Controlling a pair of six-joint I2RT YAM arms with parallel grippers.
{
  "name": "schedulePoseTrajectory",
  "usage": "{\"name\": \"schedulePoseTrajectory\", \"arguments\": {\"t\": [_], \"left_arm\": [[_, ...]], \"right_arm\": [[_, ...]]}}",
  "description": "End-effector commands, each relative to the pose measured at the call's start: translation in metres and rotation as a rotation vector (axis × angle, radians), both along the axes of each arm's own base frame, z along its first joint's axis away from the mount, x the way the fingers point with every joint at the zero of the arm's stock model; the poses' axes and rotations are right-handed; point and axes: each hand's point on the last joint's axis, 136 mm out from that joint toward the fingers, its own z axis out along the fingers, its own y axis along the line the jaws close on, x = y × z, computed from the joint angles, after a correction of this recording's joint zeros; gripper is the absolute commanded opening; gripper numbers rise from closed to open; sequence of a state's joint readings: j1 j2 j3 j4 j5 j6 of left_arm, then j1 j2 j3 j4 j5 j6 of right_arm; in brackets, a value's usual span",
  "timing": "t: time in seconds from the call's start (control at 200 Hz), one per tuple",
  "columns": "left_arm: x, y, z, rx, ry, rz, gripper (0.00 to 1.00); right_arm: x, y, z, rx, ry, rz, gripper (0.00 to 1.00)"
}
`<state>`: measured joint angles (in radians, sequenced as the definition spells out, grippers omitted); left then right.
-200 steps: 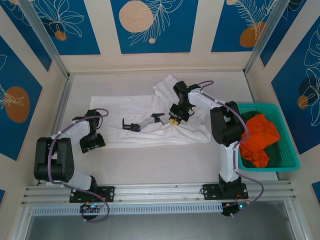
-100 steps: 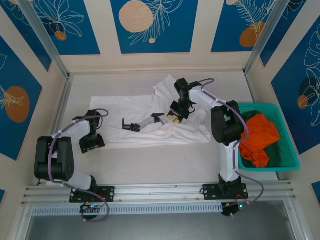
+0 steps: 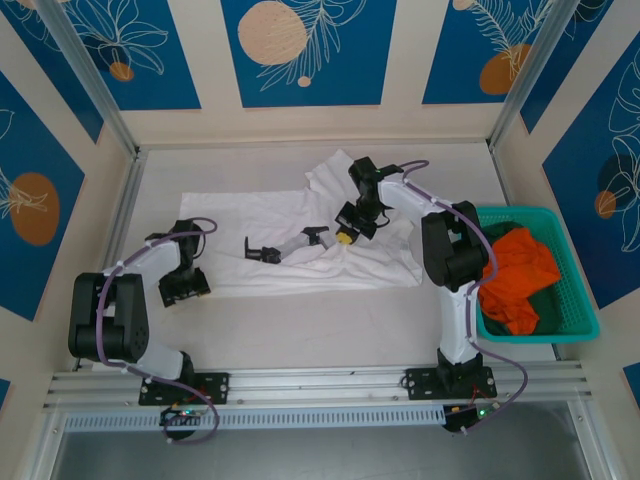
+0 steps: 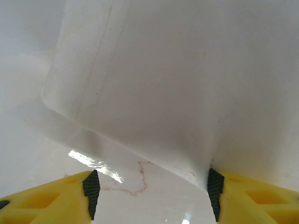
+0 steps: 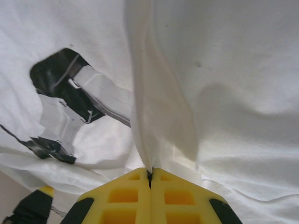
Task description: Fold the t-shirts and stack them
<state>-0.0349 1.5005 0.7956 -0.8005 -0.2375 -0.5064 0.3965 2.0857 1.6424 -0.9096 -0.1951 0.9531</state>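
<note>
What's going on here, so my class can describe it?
A printed white cloth t-shirt lies spread on the table. The right pincer is shut on a raised fold near its middle. The left pincer is open at the shirt's near left corner, holding nothing. A bright orange t-shirt and a dark green one lie in the teal plastic basket at right.

Left arm: elbow bent, forearm angled inward at the left side, wrist pitched down; left tool (image 3: pixel 188 283) low over the worktop (image 3: pixel 300 330), yellow fingers (image 4: pixel 51 200) spread wide apart. Right arm: stretched forward from its base, elbow raised, forearm running left toward centre, wrist turned down; right tool (image 3: pixel 347 236) closed tight, fingertips pressed together, pinching a raised fold of the white t-shirt (image 3: pixel 270 215).
</note>
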Motion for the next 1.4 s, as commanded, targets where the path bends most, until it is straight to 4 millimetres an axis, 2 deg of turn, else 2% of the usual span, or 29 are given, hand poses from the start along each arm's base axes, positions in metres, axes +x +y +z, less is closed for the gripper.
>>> {"name": "schedulePoseTrajectory", "arguments": {"t": [0.0,0.11,0.215,0.34,0.49,0.58,0.615,0.71,0.815,0.915,1.05,1.115,1.225,1.31,1.395], "left_arm": [[-0.008,0.008,0.002,0.034,0.033,0.020,0.64],[-0.008,0.008,0.002,0.032,0.033,0.020,0.64],[-0.008,0.008,0.002,0.033,0.034,0.018,0.64],[-0.009,0.008,0.005,0.037,0.033,0.020,0.64],[-0.009,0.009,0.007,0.037,0.025,0.025,0.64],[-0.010,0.008,0.009,0.033,0.022,0.027,0.64],[-0.010,0.008,0.010,0.032,0.019,0.029,0.64],[-0.006,0.004,0.017,0.010,-0.008,0.024,0.65],[0.003,-0.004,0.030,-0.037,-0.055,-0.013,0.68],[0.013,-0.015,0.047,-0.095,-0.125,-0.053,0.70],[0.025,-0.043,0.065,-0.192,-0.189,-0.117,0.71],[0.035,-0.069,0.077,-0.278,-0.248,-0.172,0.70],[0.055,-0.142,0.094,-0.482,-0.317,-0.358,0.69],[0.067,-0.199,0.111,-0.544,-0.381,-0.556,0.69],[0.074,-0.251,0.116,-0.554,-0.402,-0.743,0.73]], "right_arm": [[0.019,0.007,0.011,0.053,0.015,-0.088,0.00],[0.035,0.008,0.012,0.051,0.030,-0.146,0.00],[0.052,0.012,0.006,0.049,0.052,-0.192,0.11],[0.074,0.021,0.001,0.052,0.062,-0.205,0.14],[0.091,0.028,0.005,0.044,0.049,-0.167,0.41],[0.094,0.020,0.019,0.022,0.006,-0.135,0.48],[0.096,0.018,0.030,0.034,-0.029,-0.118,0.48],[0.090,0.008,0.057,0.043,-0.129,-0.060,0.48],[0.073,-0.016,0.079,-0.001,-0.246,-0.025,0.48],[0.045,-0.032,0.068,0.020,-0.213,-0.030,0.47],[0.013,-0.026,0.051,0.034,-0.141,0.022,0.46],[0.002,-0.022,0.042,0.019,-0.117,0.031,0.47],[-0.010,-0.029,0.031,-0.017,-0.079,-0.008,0.45],[-0.021,-0.042,0.033,-0.064,-0.096,-0.034,0.45],[-0.035,-0.056,0.037,-0.098,-0.126,-0.047,0.44]]}}
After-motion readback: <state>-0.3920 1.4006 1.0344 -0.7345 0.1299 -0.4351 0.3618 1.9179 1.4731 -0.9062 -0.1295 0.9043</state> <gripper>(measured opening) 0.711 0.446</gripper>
